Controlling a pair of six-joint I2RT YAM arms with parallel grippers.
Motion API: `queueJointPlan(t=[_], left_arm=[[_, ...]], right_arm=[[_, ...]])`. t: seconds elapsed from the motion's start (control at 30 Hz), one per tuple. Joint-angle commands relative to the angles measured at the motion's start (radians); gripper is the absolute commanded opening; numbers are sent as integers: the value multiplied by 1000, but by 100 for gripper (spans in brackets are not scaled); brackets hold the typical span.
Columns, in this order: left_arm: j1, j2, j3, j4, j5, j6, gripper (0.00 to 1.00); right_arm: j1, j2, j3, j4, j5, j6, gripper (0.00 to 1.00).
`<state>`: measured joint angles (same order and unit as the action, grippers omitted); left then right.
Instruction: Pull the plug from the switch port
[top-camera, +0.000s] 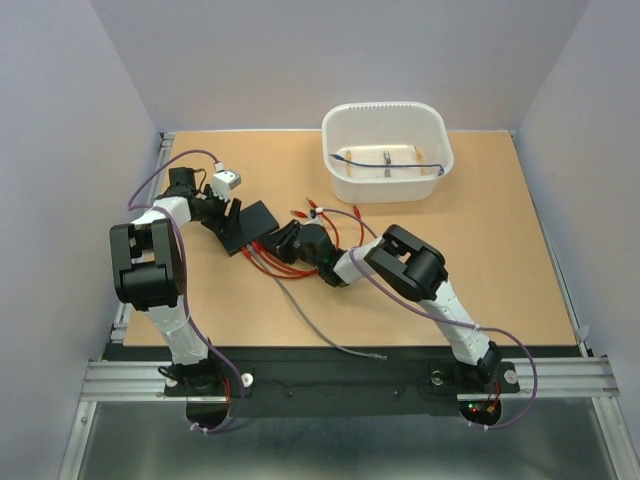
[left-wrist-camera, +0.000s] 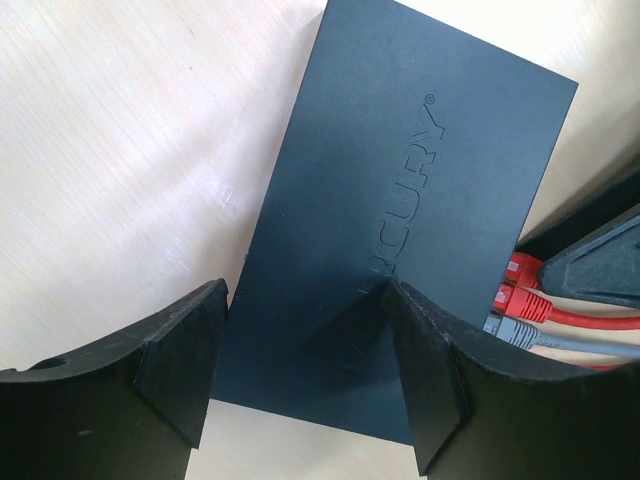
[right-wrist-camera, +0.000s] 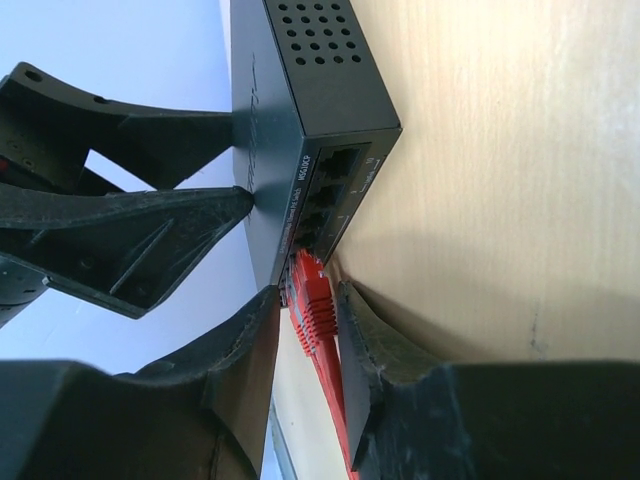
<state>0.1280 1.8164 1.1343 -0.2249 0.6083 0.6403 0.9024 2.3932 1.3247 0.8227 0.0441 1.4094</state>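
The flat black switch (top-camera: 252, 224) lies left of the table's centre; it also shows in the left wrist view (left-wrist-camera: 400, 180) and the right wrist view (right-wrist-camera: 300, 90). Red plugs (left-wrist-camera: 522, 285) and a grey plug (left-wrist-camera: 508, 330) sit in its ports. My left gripper (top-camera: 232, 215) (left-wrist-camera: 305, 295) is open, with one fingertip (right-wrist-camera: 235, 200) resting on the switch's top face and the other just past its edge. My right gripper (top-camera: 280, 240) (right-wrist-camera: 305, 295) is at the port edge, its fingers either side of a red plug (right-wrist-camera: 313, 305). One finger is close against the plug and a narrow gap shows at the other.
Red cables (top-camera: 285, 262) and a grey cable (top-camera: 320, 330) trail from the switch toward the near edge. A white tub (top-camera: 387, 150) holding a cable and small parts stands at the back right. Loose red-tipped wires (top-camera: 325, 210) lie behind the right gripper.
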Motion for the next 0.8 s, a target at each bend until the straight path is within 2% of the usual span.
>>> queueJointPlan(t=[0.0,0.4,0.77], left_arm=[[-25,-2,-45,-79,13,-4,74],[-37,0,-51,-79,13,2,74],[-44,4,-56,-77,15,1,73]], right_arm=[[16,93,-7,-158,-3,-47,34],[1,124,40,-158,28,-44,32],[-13,152,100,-152,48,-58,35]])
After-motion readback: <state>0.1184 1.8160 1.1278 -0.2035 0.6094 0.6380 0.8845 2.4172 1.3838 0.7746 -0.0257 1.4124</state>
